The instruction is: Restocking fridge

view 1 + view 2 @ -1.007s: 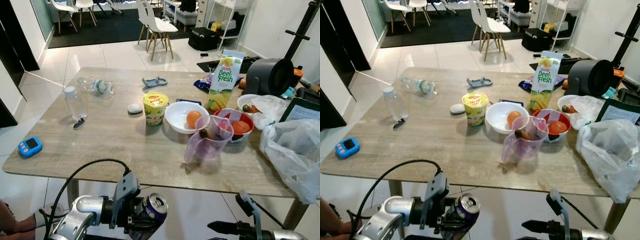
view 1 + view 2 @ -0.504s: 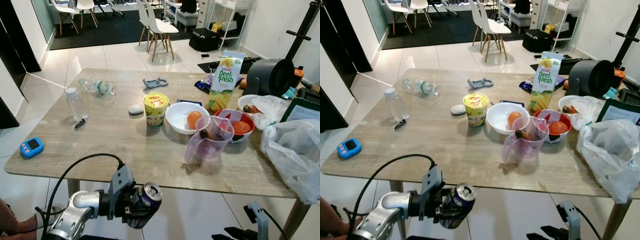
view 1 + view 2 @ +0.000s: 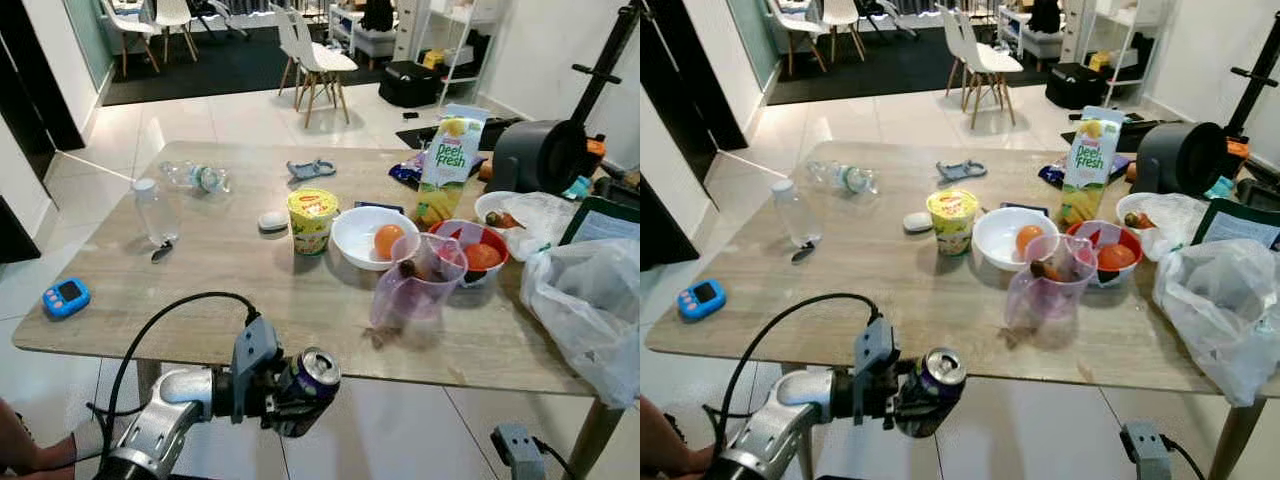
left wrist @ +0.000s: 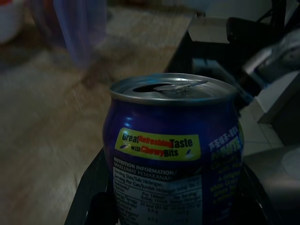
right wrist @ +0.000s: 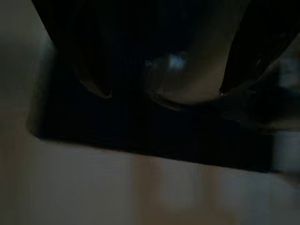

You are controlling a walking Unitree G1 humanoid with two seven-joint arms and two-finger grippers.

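Left eye view: a blue timer (image 3: pixel 66 297) lies at the near left corner of the wooden table (image 3: pixel 230 290), with a clear plastic bottle (image 3: pixel 154 210) standing farther in and a second bottle (image 3: pixel 195 177) lying on its side behind it. Below the near edge, the left arm reaches forward with its forearm level and a black cable arching over it; the left gripper (image 3: pixel 295 395) is clamped on a blue drink can (image 3: pixel 307 386), tilted so its opened silver top faces up and to the right, just off the table edge. Left wrist view shows the can's label and pull-tab close up between the black fingers (image 4: pixel 96 204). Mid-table stand a yellow cup noodle (image 3: pixel 311 219), a white bowl (image 3: pixel 360 245) with an orange, a purple jug (image 3: pixel 412 292), a Peel Fresh juice carton (image 3: pixel 444 176) and a red bowl (image 3: pixel 478 262). A plastic bag (image 3: pixel 585 300) sits at the right. Right gripper (image 5: pixel 159 79): dark wrist view, I cannot tell its state.
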